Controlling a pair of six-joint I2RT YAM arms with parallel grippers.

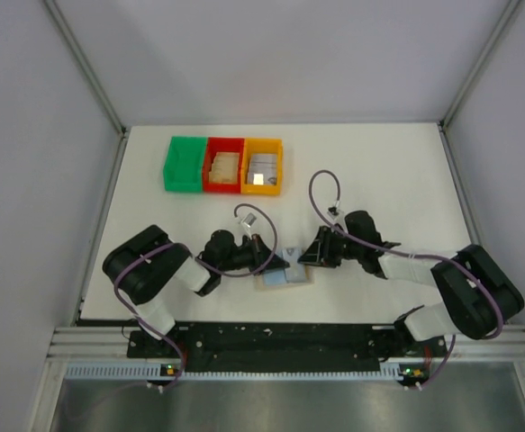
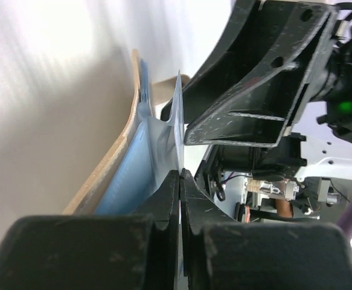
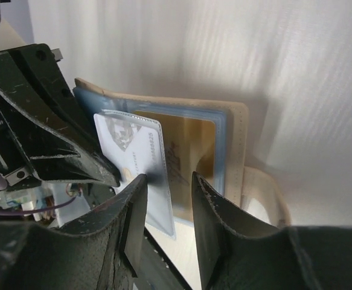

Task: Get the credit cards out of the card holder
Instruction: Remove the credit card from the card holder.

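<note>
The card holder lies open near the table's front edge, with a tan skin and blue-grey lining. One clear sleeve stands up from it with a grey-silver credit card inside. A tan credit card sits in the sleeve behind. My left gripper is shut on the raised sleeve's lower edge. My right gripper is open, and the sleeve's free edge stands between its jaws against the left pad. In the top view the left gripper and right gripper meet over the holder.
Three small bins stand in a row at the back left. The green one looks empty, the red one holds tan cards and the orange one holds silver cards. A loose tan strap curls beside the holder.
</note>
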